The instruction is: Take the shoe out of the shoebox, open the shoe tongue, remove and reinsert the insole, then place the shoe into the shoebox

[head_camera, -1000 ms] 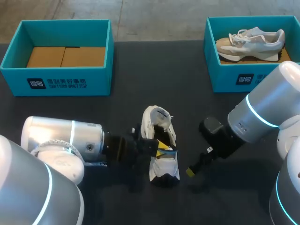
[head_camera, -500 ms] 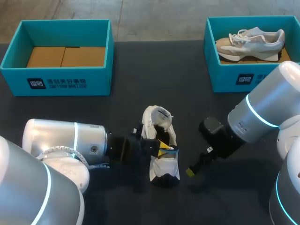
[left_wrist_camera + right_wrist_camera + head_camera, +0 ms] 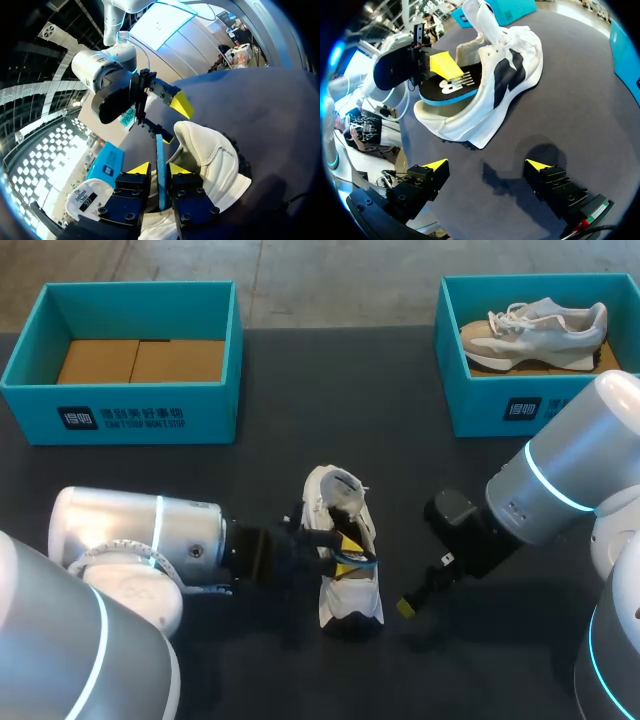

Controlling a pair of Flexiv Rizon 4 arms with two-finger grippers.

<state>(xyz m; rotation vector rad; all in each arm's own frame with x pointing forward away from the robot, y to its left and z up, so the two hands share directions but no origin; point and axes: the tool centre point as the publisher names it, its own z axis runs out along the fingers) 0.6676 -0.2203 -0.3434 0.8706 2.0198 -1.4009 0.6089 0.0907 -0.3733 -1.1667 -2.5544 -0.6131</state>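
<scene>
Two arms over one shoe. Has anything shifted, seen from above?

Barely. The left gripper point(image 3: 345, 562) has crept a touch towards the bottom of the frame, carrying the insole point(image 3: 347, 535) along the shoe point(image 3: 350, 605). The shoe lies at lower centre, well apart from the empty shoebox point(image 3: 120, 415) at upper left. The right gripper point(image 3: 410, 603) hasn't budged.

And from the left wrist?

Its yellow tips are pinched tight on the insole's blue edge, with the shoe's white collar just beside them.

The right wrist?

Fingers spread wide, holding nothing. The shoe lies ahead of them with the insole partly out of its mouth.

So where does that leave the job?

I'd say the insole is on its way back in but not seated yet, and boxing the shoe comes after that.
</scene>
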